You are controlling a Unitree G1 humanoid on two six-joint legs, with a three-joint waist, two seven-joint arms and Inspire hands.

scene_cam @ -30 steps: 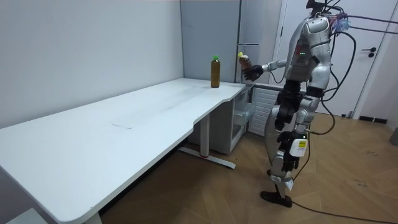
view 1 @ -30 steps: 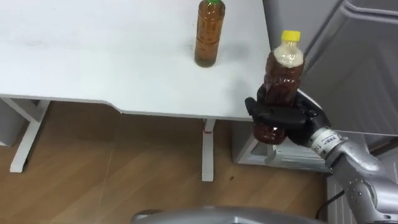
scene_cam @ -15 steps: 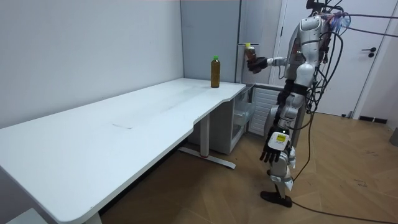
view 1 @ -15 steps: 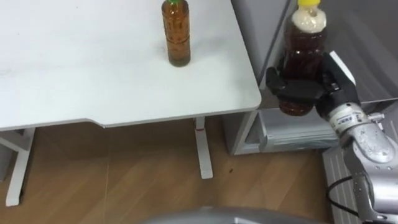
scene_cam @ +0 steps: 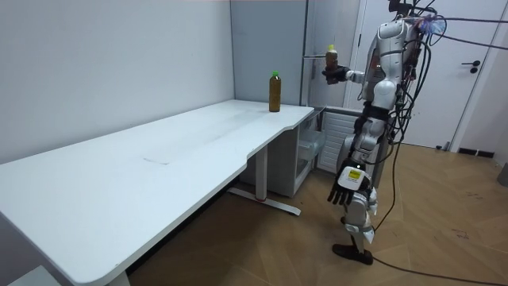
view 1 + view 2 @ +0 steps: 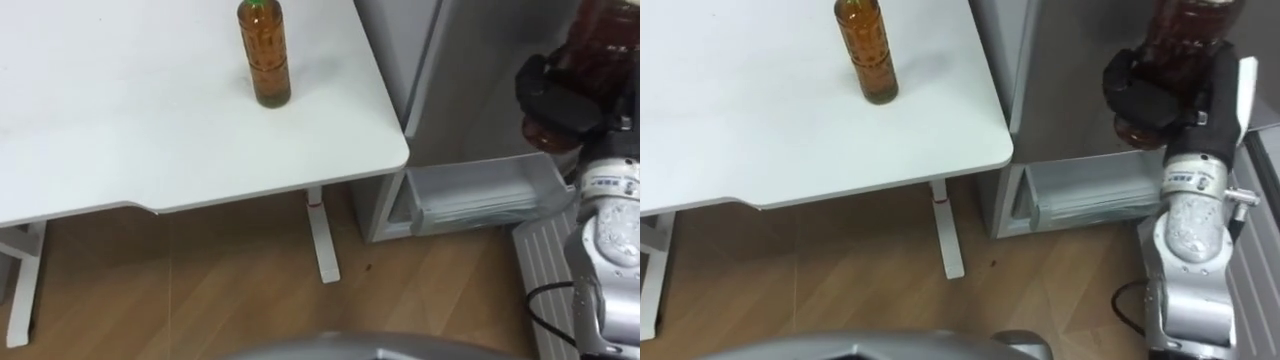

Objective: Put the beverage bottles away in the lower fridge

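Brown drink filled the bottle (image 6: 1185, 30) that the right hand (image 6: 1143, 95) clasped with curled fingers, raised before the grey fridge (image 6: 460, 90), its open lower drawer (image 6: 480, 195) below. A second bottle (image 6: 265, 60) stood upright near the corner of the white table (image 6: 120, 130). The left hand (image 5: 347, 193) hung at the robot's side, fingers relaxed.
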